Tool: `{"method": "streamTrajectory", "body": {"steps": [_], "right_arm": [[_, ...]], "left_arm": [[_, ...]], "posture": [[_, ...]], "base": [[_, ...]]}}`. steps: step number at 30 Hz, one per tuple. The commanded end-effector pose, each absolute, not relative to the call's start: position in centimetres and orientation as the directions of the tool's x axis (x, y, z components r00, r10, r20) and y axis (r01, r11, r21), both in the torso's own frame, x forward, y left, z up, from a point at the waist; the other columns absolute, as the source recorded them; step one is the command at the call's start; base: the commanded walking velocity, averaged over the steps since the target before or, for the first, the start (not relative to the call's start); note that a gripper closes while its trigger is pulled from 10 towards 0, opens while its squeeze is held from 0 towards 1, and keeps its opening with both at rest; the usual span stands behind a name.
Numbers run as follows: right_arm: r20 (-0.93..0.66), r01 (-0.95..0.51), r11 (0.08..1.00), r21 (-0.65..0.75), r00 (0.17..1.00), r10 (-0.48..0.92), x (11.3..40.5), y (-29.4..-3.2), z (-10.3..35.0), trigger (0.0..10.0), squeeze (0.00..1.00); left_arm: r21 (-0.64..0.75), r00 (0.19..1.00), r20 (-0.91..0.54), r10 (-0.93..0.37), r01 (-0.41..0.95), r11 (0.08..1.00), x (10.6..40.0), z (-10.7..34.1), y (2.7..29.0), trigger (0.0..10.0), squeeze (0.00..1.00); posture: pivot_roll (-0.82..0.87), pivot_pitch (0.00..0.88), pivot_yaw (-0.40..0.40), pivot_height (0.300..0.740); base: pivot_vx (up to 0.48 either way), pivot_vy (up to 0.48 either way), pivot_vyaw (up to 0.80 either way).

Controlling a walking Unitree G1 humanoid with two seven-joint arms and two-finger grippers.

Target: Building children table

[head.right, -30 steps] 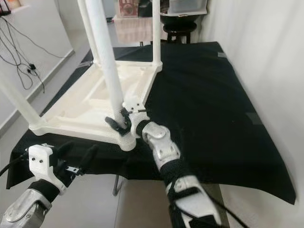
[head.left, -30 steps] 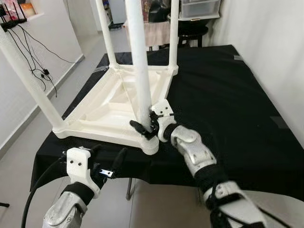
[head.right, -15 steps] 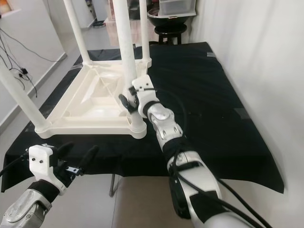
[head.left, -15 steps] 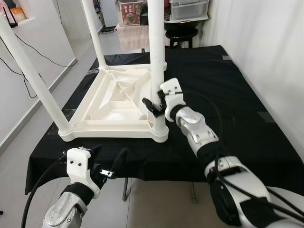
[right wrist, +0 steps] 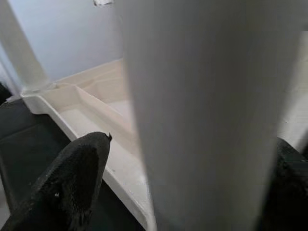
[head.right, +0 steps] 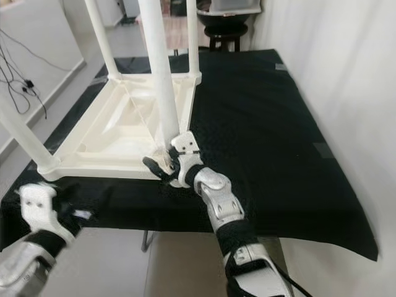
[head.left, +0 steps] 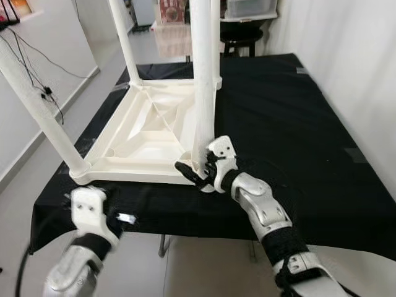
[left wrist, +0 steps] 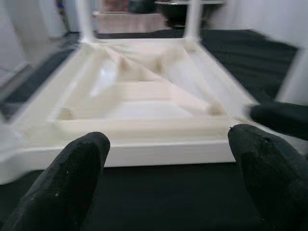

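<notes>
Black cloth covers the worktop (head.left: 297, 124), which fills the middle of the head views between white walls; a dark stool (head.left: 240, 42) and a clear storage box (head.left: 250, 7) sit at the top of the frame.

Item 1: children's table (head.left: 148, 133), white plastic, lying upside down in the left-centre of the frame with its legs pointing up. We judge it is inverted so that the legs can be pushed into the corner sockets from above.

Item 2: near-corner leg (head.left: 202, 80), upright in the lower-centre socket. Our right tool (head.left: 197, 176) sits at its base with one black finger on either side of the post. In the right wrist view the leg (right wrist: 202, 110) stands between the fingers (right wrist: 72, 178), and we cannot tell whether they press on it or merely bracket it. We read this as steadying or seating the leg.

Item 3: left tool (left wrist: 168, 163), low in the lower left of the head view and just above the worktop near its front edge, fingers spread wide and holding nothing, facing the table's near rim (left wrist: 144, 151). We take it to be waiting.

Hard to make out: the tops of all four legs are cut off by the frame; the left arm is motion-blurred; the socket joint is hidden behind the right tool, so we cannot say whether the leg is fully home. Cables (head.left: 31, 68) trail along the left wall.
</notes>
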State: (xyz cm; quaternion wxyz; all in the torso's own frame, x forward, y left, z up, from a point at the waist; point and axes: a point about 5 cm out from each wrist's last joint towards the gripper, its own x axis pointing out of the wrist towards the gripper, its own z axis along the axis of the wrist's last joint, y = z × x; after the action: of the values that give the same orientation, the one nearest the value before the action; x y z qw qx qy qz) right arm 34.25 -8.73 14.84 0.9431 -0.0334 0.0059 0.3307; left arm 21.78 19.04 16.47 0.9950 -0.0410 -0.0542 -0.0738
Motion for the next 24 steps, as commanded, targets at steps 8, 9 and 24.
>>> {"method": "streamTrajectory", "body": {"steps": [8, 9, 24], "right_arm": [[-0.047, -0.462, 0.884, -0.074, 0.887, 0.459, 32.9, -12.7, 15.1, 10.0, 0.0], [-0.058, -0.449, 0.891, -0.068, 0.893, 0.446, 32.5, -13.1, 15.0, 10.0, 0.0], [-0.104, -0.391, 0.92, -0.017, 0.916, 0.387, 27.3, -14.3, 14.1, 10.0, 0.0]], "left_arm": [[-0.076, 0.994, 0.077, -0.077, 0.083, 0.994, 21.7, 15.9, 20.3, 10.0, 0.0], [-0.076, 0.995, 0.075, -0.066, 0.072, 0.995, 21.7, 15.9, 20.5, 10.0, 0.0], [-0.048, 0.997, 0.023, 0.079, -0.078, 0.996, 21.4, 14.4, 22.0, 10.0, 0.0]], "posture": [[-0.02, 0.059, 0.081, 0.74], [-0.02, 0.059, 0.081, 0.74], [-0.05, 0.057, 0.087, 0.74]], "base": [[0.0, 0.0, 0.0], [0.0, 0.0, 0.0], [0.0, 0.0, 0.0]]}}
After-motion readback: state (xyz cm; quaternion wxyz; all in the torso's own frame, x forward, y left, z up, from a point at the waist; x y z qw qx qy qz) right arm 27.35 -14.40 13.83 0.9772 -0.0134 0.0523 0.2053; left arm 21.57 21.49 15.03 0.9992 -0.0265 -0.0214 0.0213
